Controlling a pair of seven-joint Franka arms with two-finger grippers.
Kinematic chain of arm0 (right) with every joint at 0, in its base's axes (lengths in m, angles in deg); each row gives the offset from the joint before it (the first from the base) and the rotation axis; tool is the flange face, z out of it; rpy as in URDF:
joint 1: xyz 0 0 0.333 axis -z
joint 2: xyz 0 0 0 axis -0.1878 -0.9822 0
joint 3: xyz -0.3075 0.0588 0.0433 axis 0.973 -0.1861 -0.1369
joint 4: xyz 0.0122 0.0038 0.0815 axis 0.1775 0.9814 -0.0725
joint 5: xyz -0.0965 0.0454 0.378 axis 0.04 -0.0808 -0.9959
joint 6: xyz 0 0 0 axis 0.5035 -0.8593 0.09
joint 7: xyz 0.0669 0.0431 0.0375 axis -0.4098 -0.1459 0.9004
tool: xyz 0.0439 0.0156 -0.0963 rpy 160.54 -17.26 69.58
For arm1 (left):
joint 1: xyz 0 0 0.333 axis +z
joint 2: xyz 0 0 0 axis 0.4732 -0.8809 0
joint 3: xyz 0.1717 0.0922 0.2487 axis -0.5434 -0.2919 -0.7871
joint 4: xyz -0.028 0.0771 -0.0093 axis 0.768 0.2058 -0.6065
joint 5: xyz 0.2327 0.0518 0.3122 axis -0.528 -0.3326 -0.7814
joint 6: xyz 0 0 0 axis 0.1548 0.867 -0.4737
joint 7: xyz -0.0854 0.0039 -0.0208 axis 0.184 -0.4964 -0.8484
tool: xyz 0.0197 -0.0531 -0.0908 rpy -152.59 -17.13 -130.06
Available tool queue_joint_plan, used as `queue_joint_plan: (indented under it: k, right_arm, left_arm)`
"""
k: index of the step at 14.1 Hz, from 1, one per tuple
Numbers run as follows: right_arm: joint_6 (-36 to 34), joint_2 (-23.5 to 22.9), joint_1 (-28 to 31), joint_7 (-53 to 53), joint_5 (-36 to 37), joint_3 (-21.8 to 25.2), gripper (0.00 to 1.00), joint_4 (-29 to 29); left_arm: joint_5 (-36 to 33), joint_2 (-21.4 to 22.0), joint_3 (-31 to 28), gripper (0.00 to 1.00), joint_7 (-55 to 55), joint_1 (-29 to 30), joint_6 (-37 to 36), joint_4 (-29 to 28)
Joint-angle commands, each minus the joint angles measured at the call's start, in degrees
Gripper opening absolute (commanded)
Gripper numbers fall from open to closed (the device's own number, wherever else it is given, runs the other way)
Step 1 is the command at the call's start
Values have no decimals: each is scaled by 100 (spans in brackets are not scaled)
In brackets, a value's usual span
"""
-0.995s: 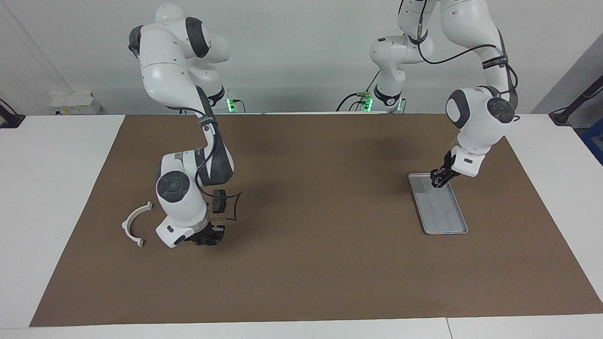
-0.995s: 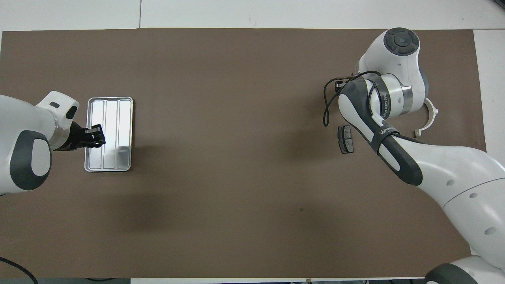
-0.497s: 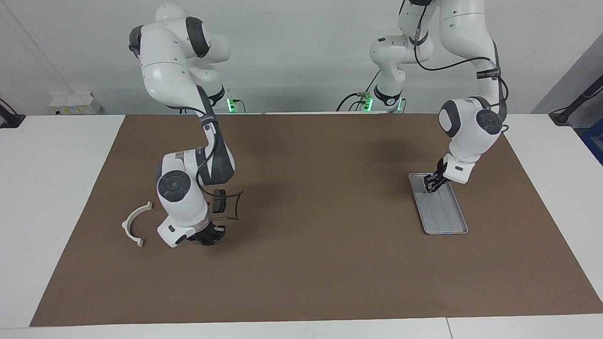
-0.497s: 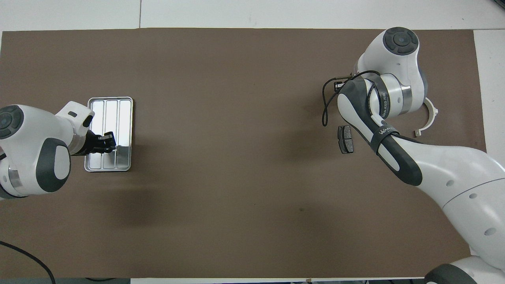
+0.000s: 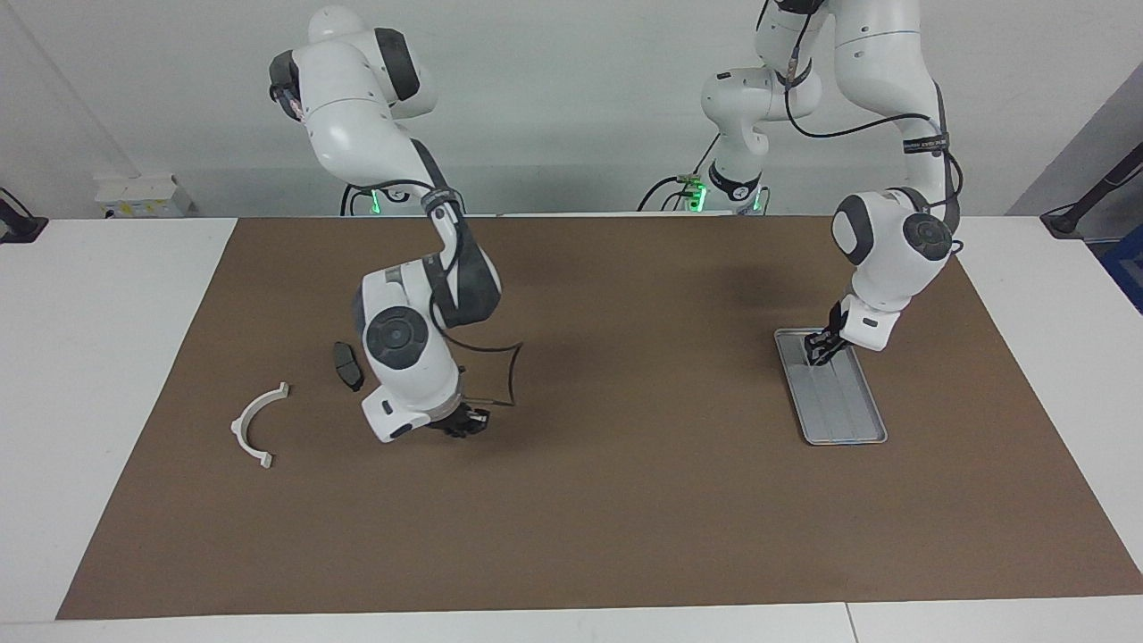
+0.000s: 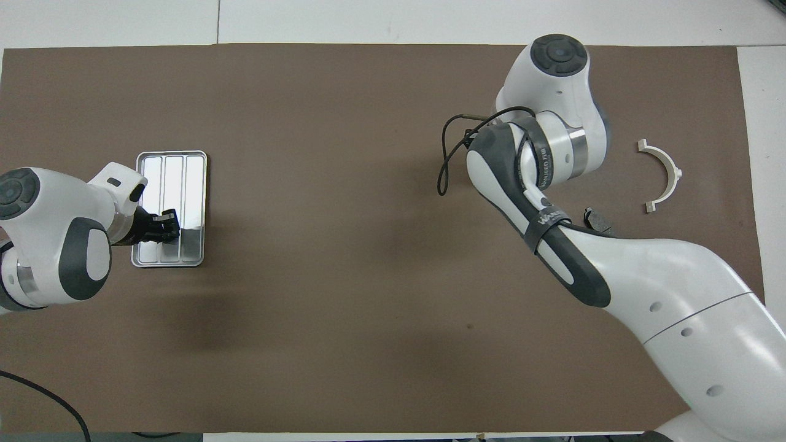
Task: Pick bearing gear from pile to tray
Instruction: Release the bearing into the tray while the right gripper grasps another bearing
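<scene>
The silver tray point(image 5: 839, 406) lies at the left arm's end of the table and also shows in the overhead view point(image 6: 158, 184). My left gripper point(image 5: 815, 350) is low over the tray's end nearer the robots, seen from above too point(image 6: 167, 224). The pile lies at the right arm's end: a white half-ring bracket point(image 5: 257, 425) point(image 6: 664, 175) and one dark plate point(image 5: 347, 365) point(image 6: 595, 218). My right gripper point(image 5: 461, 425) is low over the mat, beside the pile toward the table's middle. My right arm hides the other pile parts.
A brown mat point(image 5: 625, 518) covers most of the white table. A black cable loop point(image 5: 509, 375) hangs off the right wrist. The right arm's forearm reaches across the pile area in the overhead view.
My right arm has swung its gripper from the pile toward the table's middle, uncovering one dark plate and covering another. My left gripper has shifted over the tray and come lower.
</scene>
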Motion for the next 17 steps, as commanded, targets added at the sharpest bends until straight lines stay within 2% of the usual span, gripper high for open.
queue_joint_plan:
  k: [1, 2, 3, 4, 11, 13, 15, 17]
  right_arm:
    - [28, -50, -552, -1354, -100, -46, 3, -158]
    - [98, -85, -772, -1777, -100, -46, 3, -167]
    - [229, -129, -949, -2181, -100, -46, 3, -228]
    - [335, -164, -1116, -2499, -91, -46, 3, -237]
    - [1108, -383, -1828, -4126, 75, 6, 3, -263]
    - [1170, -533, -1995, -4504, 172, 6, 3, -386]
    - [1293, -656, -2128, -4847, 417, -2, 3, -475]
    - [1303, -700, -2146, -4910, 515, -29, 3, -475]
  left_arm:
    - [-53, 30, 33, 11, 65, 58, 209, -124]
    - [-53, 30, 33, 35, 74, 58, 209, -124]
    - [-53, 30, 33, 82, 83, 67, 209, -124]
    - [-53, 21, 33, 90, 74, 58, 183, -89]
    - [-18, -76, 42, 91, -145, 14, -388, 727]
    - [-27, -137, 51, 94, -426, -30, -485, 930]
    - [-18, -146, 51, 100, -558, -126, -511, 957]
    - [-27, -146, 51, 100, -742, -223, -503, 957]
